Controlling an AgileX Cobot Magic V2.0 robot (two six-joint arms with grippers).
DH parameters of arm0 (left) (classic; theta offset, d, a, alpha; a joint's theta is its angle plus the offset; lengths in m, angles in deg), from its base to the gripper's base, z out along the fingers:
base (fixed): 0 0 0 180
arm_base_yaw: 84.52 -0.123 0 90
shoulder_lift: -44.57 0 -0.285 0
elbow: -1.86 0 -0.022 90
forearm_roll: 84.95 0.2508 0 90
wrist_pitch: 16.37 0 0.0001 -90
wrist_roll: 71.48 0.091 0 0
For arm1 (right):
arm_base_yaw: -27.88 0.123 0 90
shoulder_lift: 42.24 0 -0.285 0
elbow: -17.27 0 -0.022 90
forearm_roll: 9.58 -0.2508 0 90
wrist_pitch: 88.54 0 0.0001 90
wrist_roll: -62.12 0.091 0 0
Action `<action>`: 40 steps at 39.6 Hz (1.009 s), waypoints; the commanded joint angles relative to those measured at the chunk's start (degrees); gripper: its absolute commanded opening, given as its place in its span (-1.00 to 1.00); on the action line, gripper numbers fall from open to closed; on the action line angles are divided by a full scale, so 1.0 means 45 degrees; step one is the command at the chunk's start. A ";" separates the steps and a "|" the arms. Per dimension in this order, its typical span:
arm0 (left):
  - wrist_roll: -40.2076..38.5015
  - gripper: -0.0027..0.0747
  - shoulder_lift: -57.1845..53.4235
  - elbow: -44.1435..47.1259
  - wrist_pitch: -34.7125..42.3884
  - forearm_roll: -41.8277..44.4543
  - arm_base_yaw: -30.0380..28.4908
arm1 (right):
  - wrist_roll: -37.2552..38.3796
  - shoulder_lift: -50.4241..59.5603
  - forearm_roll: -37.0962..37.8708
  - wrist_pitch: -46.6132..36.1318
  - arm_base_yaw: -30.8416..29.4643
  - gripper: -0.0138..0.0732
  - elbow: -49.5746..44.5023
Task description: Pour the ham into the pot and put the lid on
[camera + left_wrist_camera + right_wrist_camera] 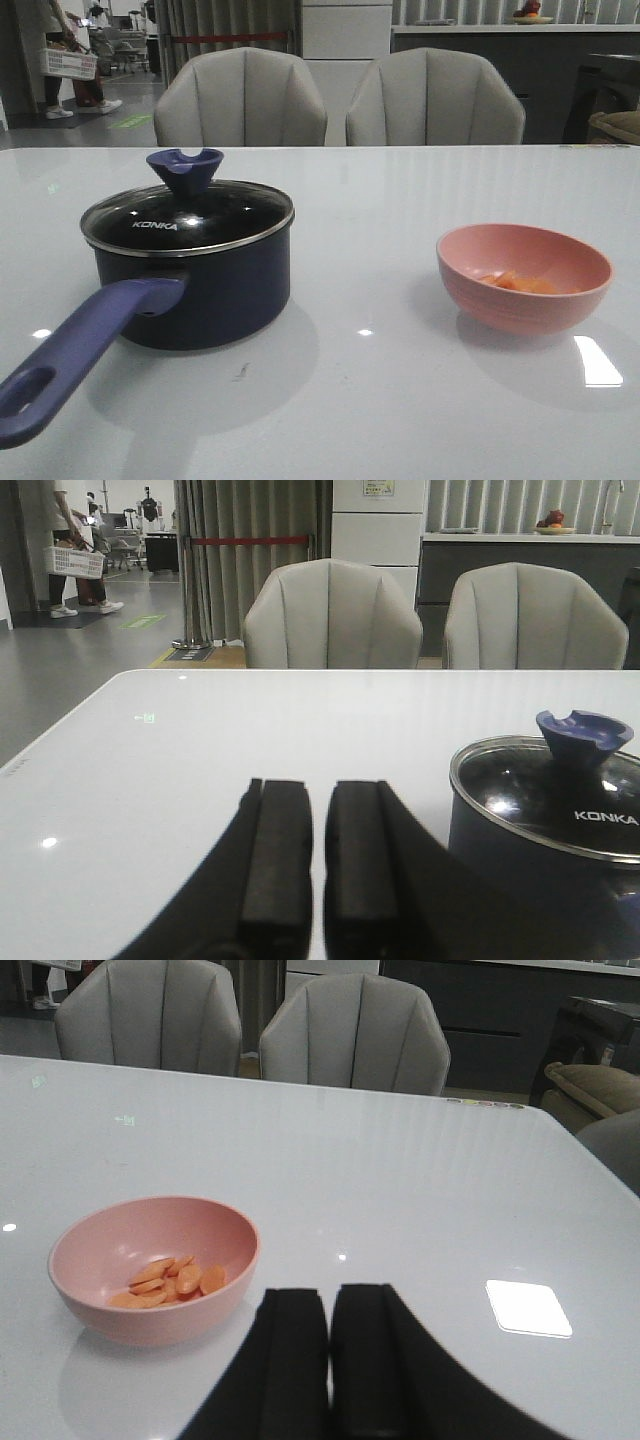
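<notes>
both fingers (320, 870) (330, 1360) nearly closed and empty, lid (187, 218) on pot (200, 290), ham (168, 1282) in bowl (120, 1240)

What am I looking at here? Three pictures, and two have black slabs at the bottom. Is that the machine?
Yes. The robot has two arms, each ending in a gripper. The front view looks across the white table. The other two come from cameras on the wrists, so the black slabs are the left gripper and right gripper, both nearly closed and holding nothing. On the table stands a dark pot with its glass lid on. To its right sits a pink bowl holding ham slices.
</notes>
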 commanded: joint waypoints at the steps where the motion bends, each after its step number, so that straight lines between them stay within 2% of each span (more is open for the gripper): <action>1: -0.0009 -0.59 -0.0233 0.0268 0.1023 -0.0056 0.0111 | -0.0005 0.0246 0.0163 -0.1003 -0.0059 -0.27 0.0071; 33: -0.0009 -0.59 -0.0233 0.0268 0.1076 -0.0056 0.0111 | -0.0005 0.0246 0.0163 -0.1003 -0.0059 -0.27 0.0071; 35: -0.0009 -0.59 -0.0233 0.0268 0.1550 0.0171 0.0111 | -0.0005 0.0246 0.0163 -0.1003 -0.0059 -0.27 0.0071; 40: -0.0009 -0.59 -0.0233 0.0245 0.4244 0.0223 0.0111 | -0.0005 0.0246 0.0163 -0.1003 -0.0059 -0.27 0.0071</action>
